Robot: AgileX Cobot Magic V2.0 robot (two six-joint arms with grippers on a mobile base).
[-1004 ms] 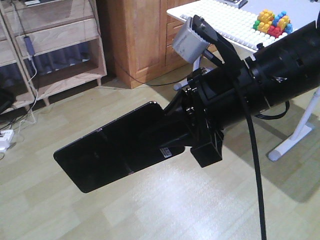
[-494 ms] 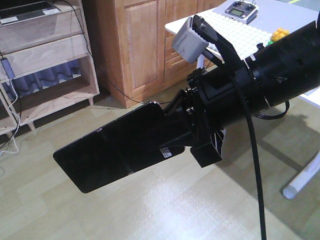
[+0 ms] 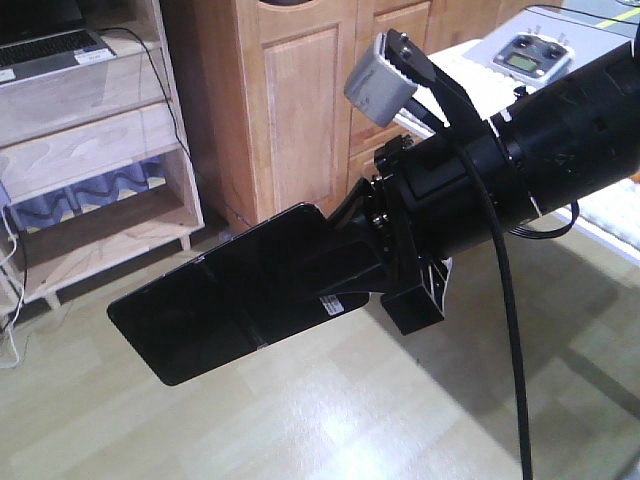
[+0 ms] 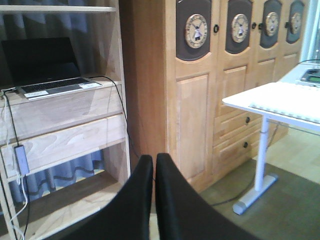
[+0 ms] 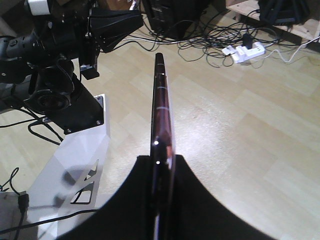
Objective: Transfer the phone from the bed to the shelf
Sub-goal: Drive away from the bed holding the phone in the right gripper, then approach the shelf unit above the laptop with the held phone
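Base swung round just now, so the shelf (image 3: pixel 95 150) is closer; my right gripper (image 5: pixel 161 162) clamps the phone (image 3: pixel 225 300) mid-air, right of the shelf, left gripper (image 4: pixel 154 192) pinched closed, empty

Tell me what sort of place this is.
Probably a home-style room, perhaps a staged test room: a tall wooden wardrobe with windmill plaques, a pale wood shelf holding a laptop, a white desk, and loose cables on the floor.
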